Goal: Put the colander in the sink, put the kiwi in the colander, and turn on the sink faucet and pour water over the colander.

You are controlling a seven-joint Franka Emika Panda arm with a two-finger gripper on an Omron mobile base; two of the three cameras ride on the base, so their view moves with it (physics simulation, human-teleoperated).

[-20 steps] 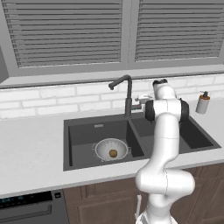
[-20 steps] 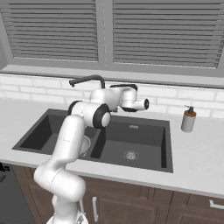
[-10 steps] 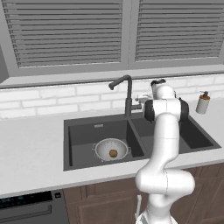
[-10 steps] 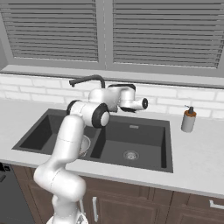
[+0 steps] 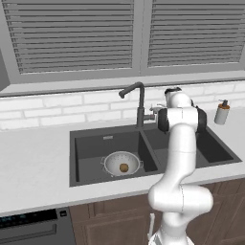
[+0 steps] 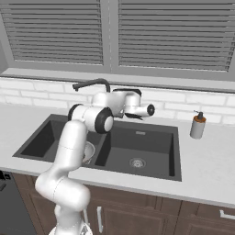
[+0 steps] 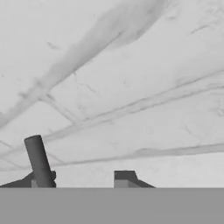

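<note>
The silvery colander (image 5: pixel 114 161) sits in the left basin of the dark sink (image 5: pixel 95 143), and the brown kiwi (image 5: pixel 124 167) lies inside it. In the right base view the colander (image 6: pixel 88 151) peeks out behind my arm. My gripper (image 5: pixel 155 113) is up at the base of the tall faucet (image 5: pixel 139 103), beside its small side lever. In the hand view the dark lever (image 7: pixel 39 159) stands against my left fingertip (image 7: pixel 43 179). The gripper (image 7: pixel 81 179) shows its tips drawn in but apart, with nothing in the gap. No water is visible at the spout.
A soap dispenser (image 5: pixel 221 112) stands on the counter right of the sink. The white brick backsplash (image 7: pixel 131 87) is close ahead of the hand. A window with blinds runs above. The right basin (image 6: pixel 151 147) holds only its drain.
The jaws have narrowed a good deal beside the faucet lever. The arm, colander and kiwi have hardly moved.
</note>
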